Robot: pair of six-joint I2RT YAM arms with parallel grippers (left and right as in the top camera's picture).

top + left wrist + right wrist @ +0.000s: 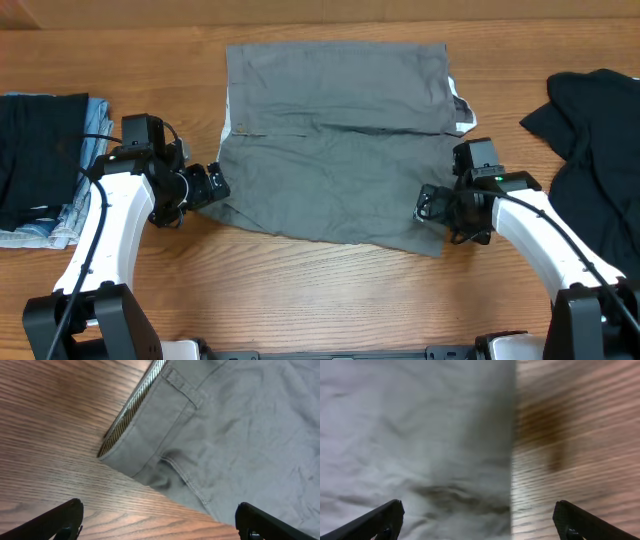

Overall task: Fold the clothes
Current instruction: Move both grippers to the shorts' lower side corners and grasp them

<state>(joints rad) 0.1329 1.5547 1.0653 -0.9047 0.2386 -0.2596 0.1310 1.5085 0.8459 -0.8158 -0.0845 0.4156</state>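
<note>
While both arms are stationed at the near side of the grey garment (335, 140), I record the following condition.

1. Grey garment: it lies flat at the middle of the bench (330, 300), with a crease running across it from left to right. Its near edge slants towards the right.

2. Left hand (158, 507): the jaws are spread wide and grip nothing. In the overhead view it sits at the garment's near left corner. In the left wrist view one finger (55, 520) is over bare wood and the other over the cloth's edge. The waistband (132, 407), with its striped lining, and a belt loop (185, 387) lie ahead of it. I cannot tell whether either finger touches the cloth.

3. Right hand (477, 505): the jaws are equally wide and hold nothing. It sits at the garment's near right corner. The cloth's side edge runs between the fingers, one over grey fabric, one over bare wood. Contact cannot be confirmed.

4. Other items: a black garment (590, 130) lies crumpled at the right end of the bench, and a folded stack (40, 160) rests at the left end. Both are well apart from the hands.
</note>
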